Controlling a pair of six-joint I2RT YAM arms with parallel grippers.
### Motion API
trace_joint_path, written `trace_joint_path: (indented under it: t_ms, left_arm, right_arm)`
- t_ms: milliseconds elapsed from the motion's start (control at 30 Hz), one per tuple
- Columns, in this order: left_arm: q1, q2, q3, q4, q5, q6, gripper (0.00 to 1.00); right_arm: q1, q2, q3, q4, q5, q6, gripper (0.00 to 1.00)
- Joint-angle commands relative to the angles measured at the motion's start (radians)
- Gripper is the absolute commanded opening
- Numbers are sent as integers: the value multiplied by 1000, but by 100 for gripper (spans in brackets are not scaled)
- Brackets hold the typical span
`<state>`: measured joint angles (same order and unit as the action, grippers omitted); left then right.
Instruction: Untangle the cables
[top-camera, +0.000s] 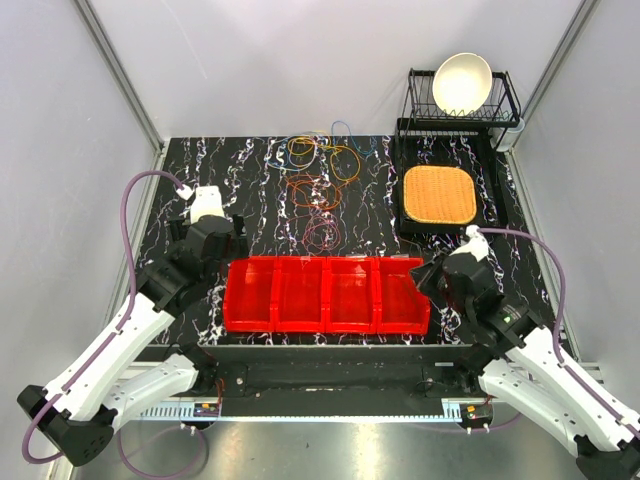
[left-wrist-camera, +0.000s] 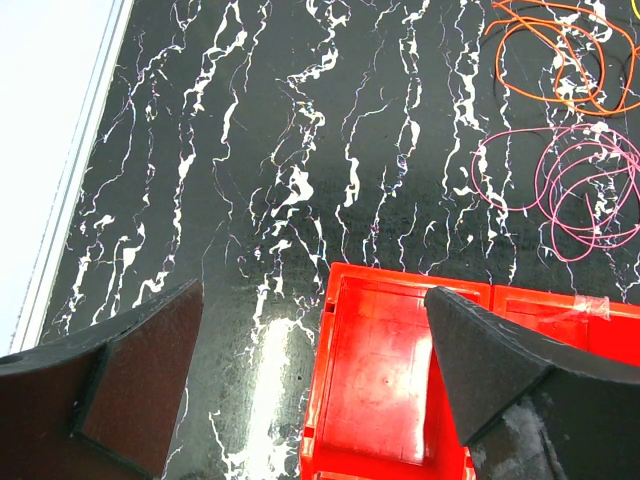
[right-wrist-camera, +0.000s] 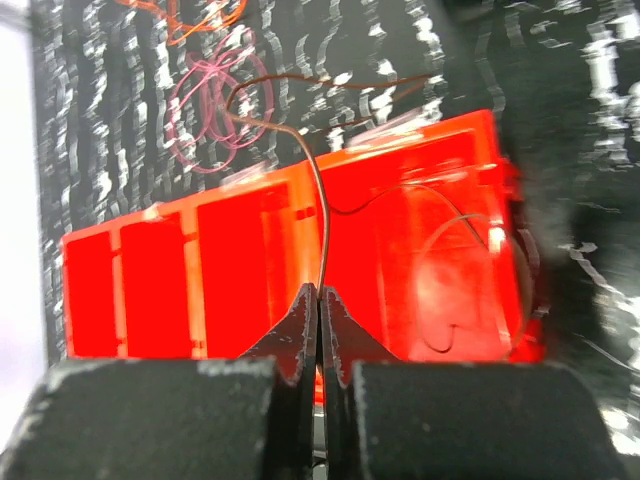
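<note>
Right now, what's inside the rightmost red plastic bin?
Loops of thin dark maroon cable lie in that red plastic bin; the shut right jaws pinch a strand above it and hide its near edge.

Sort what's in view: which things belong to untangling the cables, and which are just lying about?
Job: loose cables; dark cable pinched in the shut right hand; open left hand; red bins, with that cable running over them.
Lying about: bowl, dish rack, woven mat.
</note>
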<state>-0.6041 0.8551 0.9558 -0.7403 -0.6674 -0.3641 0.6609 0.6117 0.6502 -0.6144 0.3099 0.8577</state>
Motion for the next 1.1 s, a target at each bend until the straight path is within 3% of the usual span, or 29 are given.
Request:
trace_joint_path:
  t_ms: [0, 167, 400, 600, 1067]
  left_arm:
    - [-6, 7, 11, 22, -14, 16, 96]
    - [-6, 9, 12, 22, -14, 17, 96]
    - [-5, 10, 12, 22, -14, 17, 96]
    - [-5, 9, 11, 22, -15, 17, 96]
    - [-5, 13, 12, 18, -17, 13, 96]
  right_arm:
    - [6, -1, -32, 188, -131, -40, 0]
    - [5, -49, 44, 164, -129, -140, 0]
    - [6, -66, 216, -16, -109, -180, 0]
    - [6, -66, 250, -100, -224, -102, 0]
    - [6, -178, 288, -343, -281, 35, 0]
